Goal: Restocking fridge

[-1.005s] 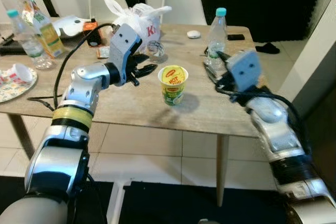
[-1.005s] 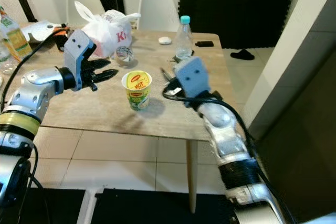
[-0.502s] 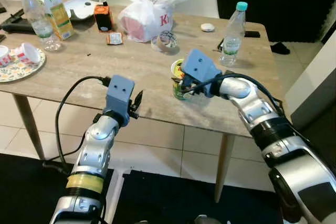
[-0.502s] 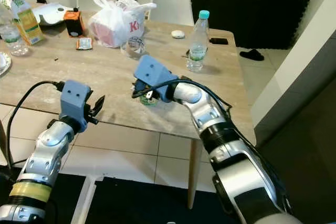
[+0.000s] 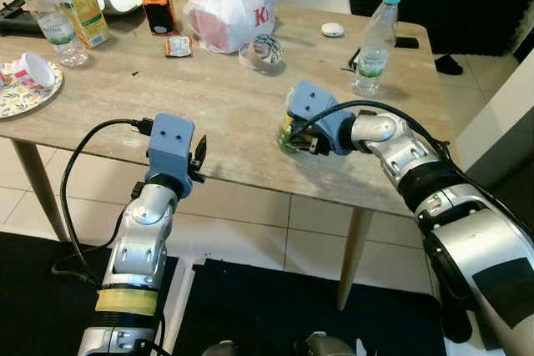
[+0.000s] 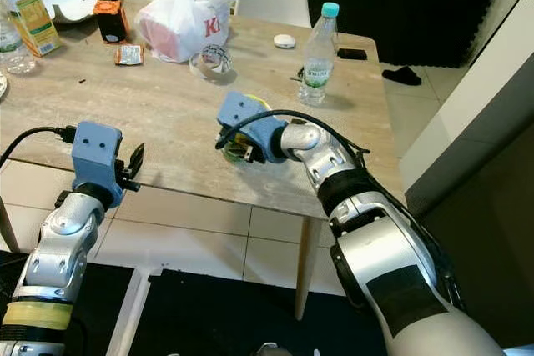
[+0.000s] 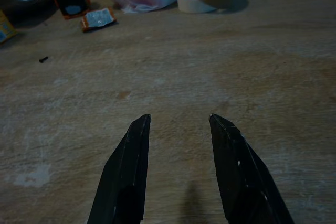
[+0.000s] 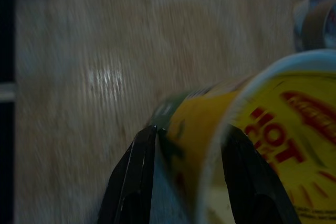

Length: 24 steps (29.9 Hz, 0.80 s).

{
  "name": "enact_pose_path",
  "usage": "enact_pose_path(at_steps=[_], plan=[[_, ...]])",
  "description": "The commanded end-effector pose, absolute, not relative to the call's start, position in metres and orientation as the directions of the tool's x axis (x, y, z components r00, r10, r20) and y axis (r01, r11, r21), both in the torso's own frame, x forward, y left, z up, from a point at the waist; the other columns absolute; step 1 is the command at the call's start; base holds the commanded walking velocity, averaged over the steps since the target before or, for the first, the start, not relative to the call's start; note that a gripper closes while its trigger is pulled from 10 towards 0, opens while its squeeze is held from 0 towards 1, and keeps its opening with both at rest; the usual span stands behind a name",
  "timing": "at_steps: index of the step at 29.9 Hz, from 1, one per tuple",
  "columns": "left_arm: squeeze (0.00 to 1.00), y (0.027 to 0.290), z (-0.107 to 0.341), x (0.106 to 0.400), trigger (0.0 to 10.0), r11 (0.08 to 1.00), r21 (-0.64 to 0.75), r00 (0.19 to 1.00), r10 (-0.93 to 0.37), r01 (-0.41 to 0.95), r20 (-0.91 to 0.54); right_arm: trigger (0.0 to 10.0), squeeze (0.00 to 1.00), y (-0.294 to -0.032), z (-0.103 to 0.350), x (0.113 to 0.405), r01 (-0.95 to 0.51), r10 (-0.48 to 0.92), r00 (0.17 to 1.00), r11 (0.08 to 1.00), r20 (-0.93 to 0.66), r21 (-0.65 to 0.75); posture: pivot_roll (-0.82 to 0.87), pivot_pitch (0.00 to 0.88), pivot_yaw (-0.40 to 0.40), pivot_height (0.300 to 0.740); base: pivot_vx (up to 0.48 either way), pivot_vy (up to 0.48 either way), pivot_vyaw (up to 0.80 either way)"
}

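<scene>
A yellow and green instant-noodle cup [image 5: 285, 132] stands on the wooden table [image 5: 225, 114], near its front edge. My right gripper [image 5: 289, 129] is at the cup, and its blue wrist housing hides most of it. In the right wrist view the fingers [image 8: 137, 182] are spread, with the cup [image 8: 262, 129] at and between their tips; I cannot see whether they press on it. My left gripper [image 5: 200, 152] hovers open over the table's front edge, well left of the cup. Its fingers [image 7: 128, 171] have only bare wood between them.
A water bottle [image 5: 373, 43] stands behind and right of the cup. Farther back are a tape roll [image 5: 260, 52], a white plastic bag [image 5: 234, 6], an orange box [image 5: 157, 10], a juice carton [image 5: 79, 6] and a plate [image 5: 21, 97] at the left edge.
The left gripper drew back from beside the cup to the table's front edge. The right gripper swung left onto the cup and stays there. The camera tilted down.
</scene>
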State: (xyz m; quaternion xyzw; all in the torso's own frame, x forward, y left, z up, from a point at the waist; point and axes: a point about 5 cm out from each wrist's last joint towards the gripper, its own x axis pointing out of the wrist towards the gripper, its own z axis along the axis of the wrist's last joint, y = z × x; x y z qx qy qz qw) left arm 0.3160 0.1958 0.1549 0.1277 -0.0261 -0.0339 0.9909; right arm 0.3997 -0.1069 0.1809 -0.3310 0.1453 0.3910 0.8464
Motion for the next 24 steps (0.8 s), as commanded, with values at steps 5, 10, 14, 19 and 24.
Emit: enact_pose_path(at_steps=[5,10,14,19,24], plan=[[0.00,0.187,0.151,0.317,10.0,0.968,0.240,0.997,-0.077,0.068,0.027,0.0,0.00,-0.117,0.177,0.400,-0.762,0.546,0.648,0.478,-0.531,-0.438,0.07,0.113,-0.095,0.740,0.000,0.000,0.00],[0.00,0.184,0.152,0.321,10.0,0.970,0.236,0.997,-0.067,0.058,0.029,0.0,0.00,-0.122,0.185,0.402,-0.750,0.571,0.662,0.510,-0.486,-0.422,0.06,0.087,-0.100,0.740,0.000,0.000,0.00],[0.00,0.179,0.151,0.323,10.0,0.970,0.235,0.997,-0.069,0.060,0.031,0.0,0.00,-0.128,0.189,0.403,-0.728,0.566,0.686,0.531,-0.457,-0.433,0.05,0.074,-0.105,0.740,0.000,0.000,0.00],[0.00,0.175,0.149,0.324,10.0,0.971,0.231,0.997,-0.071,0.062,0.033,10.0,0.00,-0.135,0.198,0.404,-0.694,0.567,0.718,0.551,-0.402,-0.463,0.04,0.053,-0.111,0.740,0.000,0.000,0.00],[0.00,0.164,0.143,0.324,10.0,0.975,0.212,0.997,-0.079,0.072,0.026,10.0,0.00,-0.153,0.203,0.400,-0.599,0.547,0.795,0.641,-0.262,-0.479,0.01,0.031,-0.106,0.740,0.000,0.000,0.00]])
